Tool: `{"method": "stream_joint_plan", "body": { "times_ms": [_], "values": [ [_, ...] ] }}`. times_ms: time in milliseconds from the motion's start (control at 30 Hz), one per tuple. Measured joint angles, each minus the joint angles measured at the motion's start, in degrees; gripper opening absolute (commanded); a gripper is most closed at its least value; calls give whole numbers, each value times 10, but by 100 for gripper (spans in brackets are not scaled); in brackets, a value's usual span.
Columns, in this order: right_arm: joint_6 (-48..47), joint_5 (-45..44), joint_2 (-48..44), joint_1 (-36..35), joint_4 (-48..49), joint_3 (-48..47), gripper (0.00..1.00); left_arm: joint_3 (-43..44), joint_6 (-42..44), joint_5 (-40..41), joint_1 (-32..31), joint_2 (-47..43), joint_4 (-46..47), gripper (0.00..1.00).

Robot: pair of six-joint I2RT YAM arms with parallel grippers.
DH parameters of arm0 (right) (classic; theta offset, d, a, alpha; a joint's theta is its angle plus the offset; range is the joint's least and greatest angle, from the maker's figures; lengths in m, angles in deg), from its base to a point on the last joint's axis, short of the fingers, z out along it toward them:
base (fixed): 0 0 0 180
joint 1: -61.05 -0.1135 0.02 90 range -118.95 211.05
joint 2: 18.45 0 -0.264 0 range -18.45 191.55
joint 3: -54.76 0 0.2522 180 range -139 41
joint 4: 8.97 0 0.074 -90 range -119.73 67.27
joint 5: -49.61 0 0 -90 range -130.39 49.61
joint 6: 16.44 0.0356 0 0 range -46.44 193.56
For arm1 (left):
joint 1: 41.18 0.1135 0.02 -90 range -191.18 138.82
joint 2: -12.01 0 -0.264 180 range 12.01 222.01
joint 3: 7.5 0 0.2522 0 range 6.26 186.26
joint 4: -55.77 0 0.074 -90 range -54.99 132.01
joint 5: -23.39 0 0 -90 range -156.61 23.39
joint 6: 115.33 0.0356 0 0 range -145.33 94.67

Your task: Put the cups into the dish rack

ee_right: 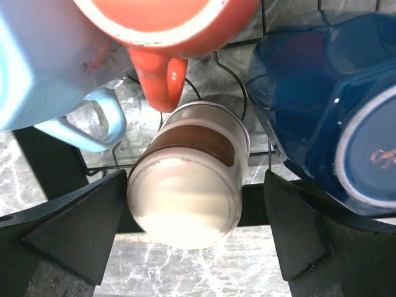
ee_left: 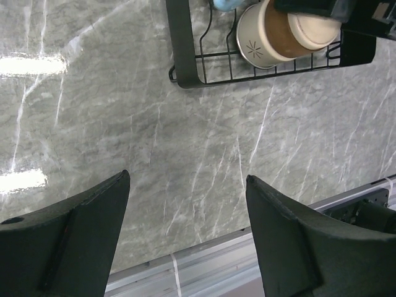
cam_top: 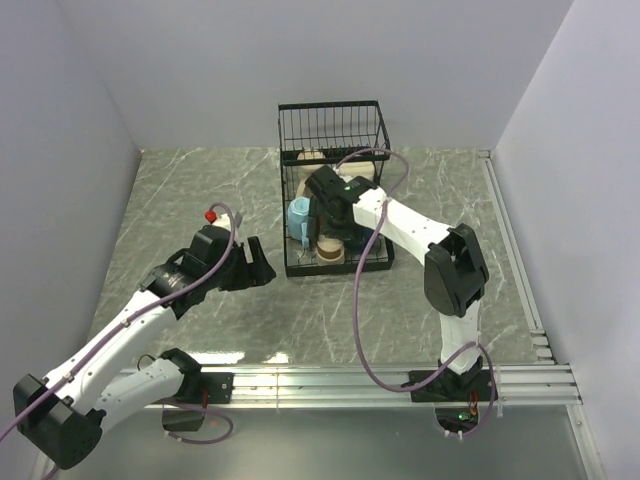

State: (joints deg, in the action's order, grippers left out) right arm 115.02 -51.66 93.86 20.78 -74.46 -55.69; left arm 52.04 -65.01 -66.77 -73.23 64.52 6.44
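Right gripper open around a cream cup lying on its side in the dish rack.
In the right wrist view the cup's base faces us, its long axis running away toward 1 o'clock; the fingers stand at its 9 and 3 o'clock, not pinching. Orange mug at 12, light blue mug at 10, dark blue mug at 2. The left gripper, open and empty, hovers over the table at the rack's 8 o'clock; the right arm is nearer.
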Motion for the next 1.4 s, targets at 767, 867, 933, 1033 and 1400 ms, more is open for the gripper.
{"method": "stream_joint_plan", "body": {
  "times_ms": [767,867,933,1033,1400],
  "values": [
    [47,-68,-772,-154,101,350,100,105,-4,96,0,-70,-53,97],
    [71,-90,-880,-153,74,410,100,99,-5,129,0,-108,-35,97],
    [78,-104,-924,-153,50,418,100,85,-5,151,0,-134,-19,97],
    [82,-122,-955,-153,27,409,100,70,-7,177,0,-156,-9,97],
    [84,-146,-1013,-153,-33,398,100,62,-16,239,0,-143,-9,97]
  ]
}}
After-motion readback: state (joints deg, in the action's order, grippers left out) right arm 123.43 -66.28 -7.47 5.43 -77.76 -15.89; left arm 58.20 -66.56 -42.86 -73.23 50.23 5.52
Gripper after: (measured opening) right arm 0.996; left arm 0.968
